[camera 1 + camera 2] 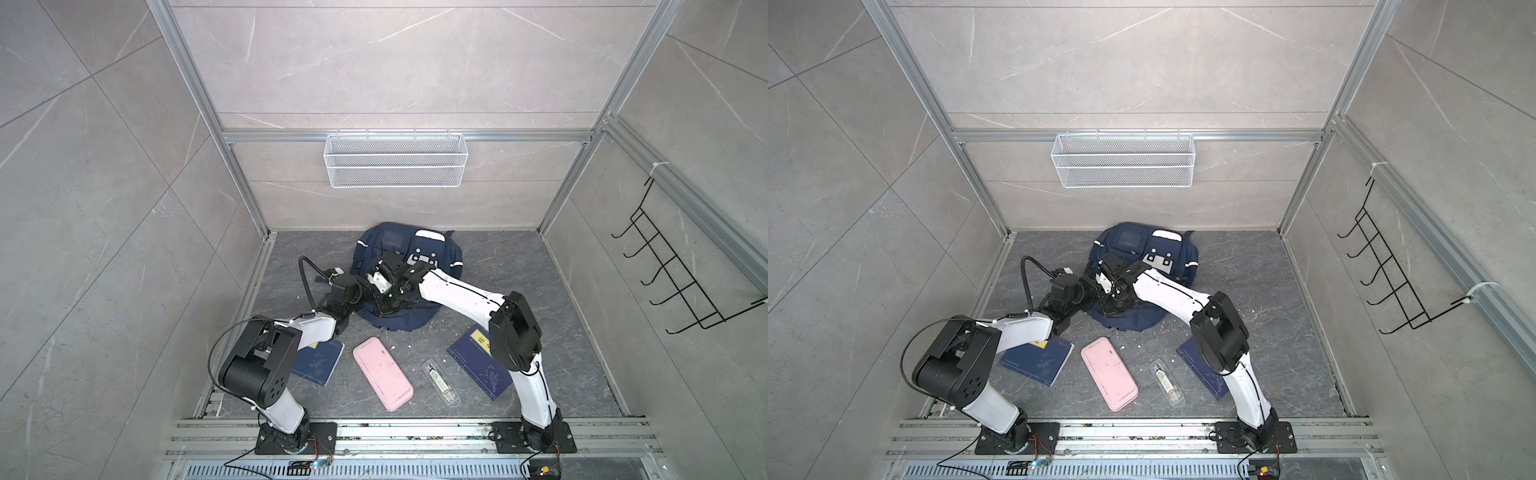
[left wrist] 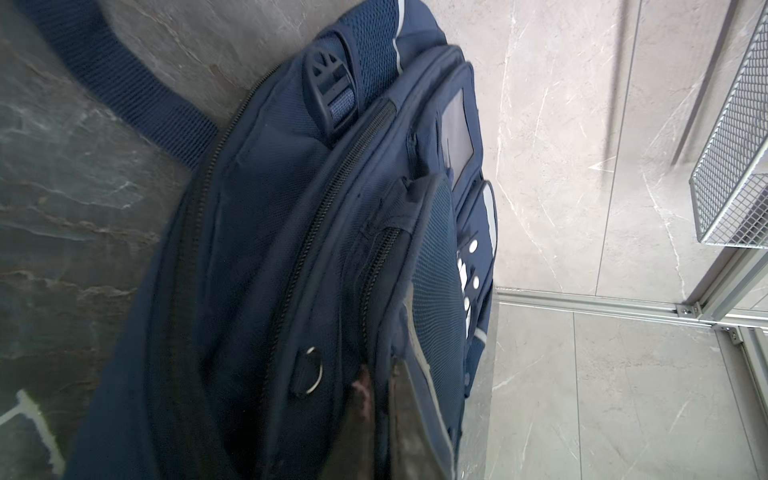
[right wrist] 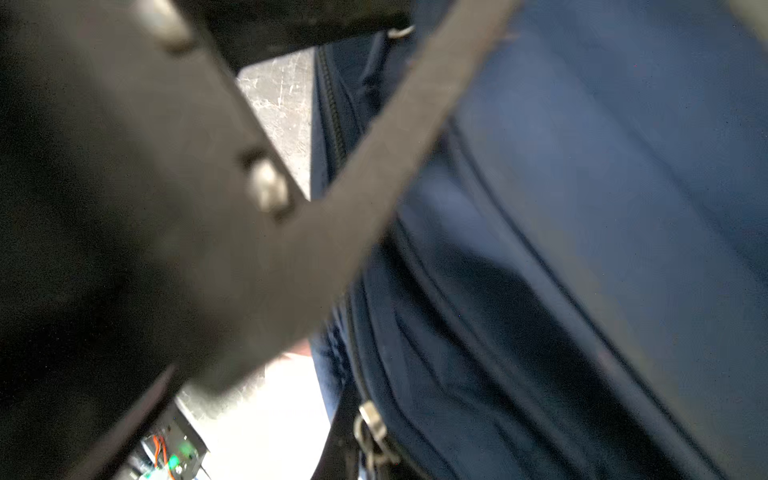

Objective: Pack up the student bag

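No brand that we can read on the student bag. The only writing is on a navy book on the near side of the right gripper. Its yellow label carries Chinese characters that are too small for us and half hidden by the right arm. A second navy book, on the near side of the left gripper, has a yellow tag and a red mark, also unreadable.

The left arm and the right arm both bend at the elbow and reach forward, with their wrists meeting over the bag. It lies on the bench right under both grippers and runs on beyond them toward the back wall.

The left gripper is clamped tight on a pocket edge beside a zipper. Its wrist view also gives us a buckle and a metal ring, which the top views don't. The right gripper is open, but its wrist view is a blur, so we can't tell if it has anything. The top views and the left wrist view show the white dotted patch.
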